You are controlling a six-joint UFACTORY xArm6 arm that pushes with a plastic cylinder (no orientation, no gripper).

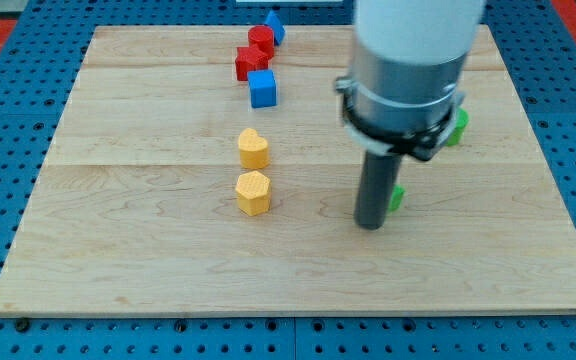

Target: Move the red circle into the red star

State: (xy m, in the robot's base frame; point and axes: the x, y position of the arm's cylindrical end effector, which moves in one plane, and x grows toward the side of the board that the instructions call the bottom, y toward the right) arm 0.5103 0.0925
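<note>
The red circle (261,39) sits near the view's top, left of centre, touching the red star (250,63) just below it. My tip (370,225) rests on the board well to the right and lower, far from both red blocks. A small green block (397,198) shows just right of the rod, mostly hidden behind it.
A blue block (274,25) lies above the red circle, and a blue cube (262,89) just below the red star. A yellow heart (253,149) and a yellow hexagon (253,193) sit mid-board. Another green block (457,126) peeks out at the right behind the arm.
</note>
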